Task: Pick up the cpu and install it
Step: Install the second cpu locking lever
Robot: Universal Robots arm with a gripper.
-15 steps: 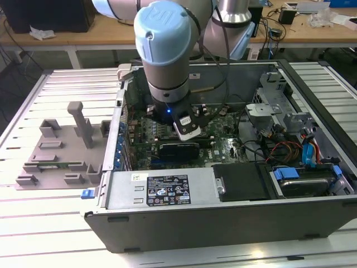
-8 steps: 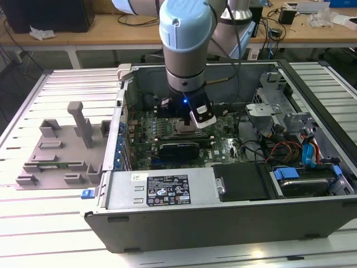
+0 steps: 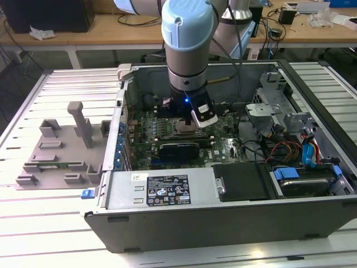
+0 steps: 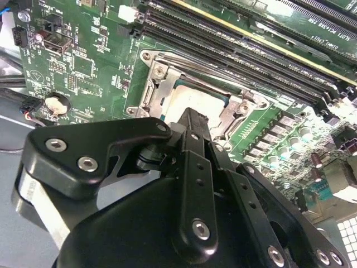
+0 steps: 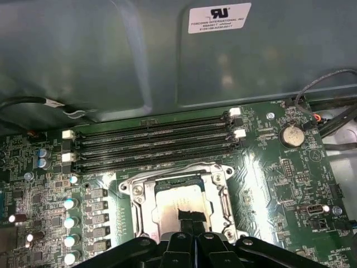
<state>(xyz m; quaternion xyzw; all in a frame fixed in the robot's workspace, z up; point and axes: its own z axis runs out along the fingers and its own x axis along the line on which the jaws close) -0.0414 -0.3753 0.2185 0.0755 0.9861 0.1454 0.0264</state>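
The end effector [image 4: 192,120] hangs low inside the open case [image 3: 167,220], directly over the socket [image 5: 181,204] on the motherboard [image 5: 279,184]. Its fingers are drawn together, tips right at the cpu [image 5: 178,202]; whether they touch it cannot be told. The cpu lies flat in the socket frame, just below the tips. Memory slots [image 5: 153,142] run just beyond the socket.

My work sits on a pale slatted bench [image 3: 67,78]. Beyond its far edge runs a wooden desk [image 3: 100,30] on white legs, strewn with cables [image 3: 139,21], over a dark floor [image 3: 11,72].
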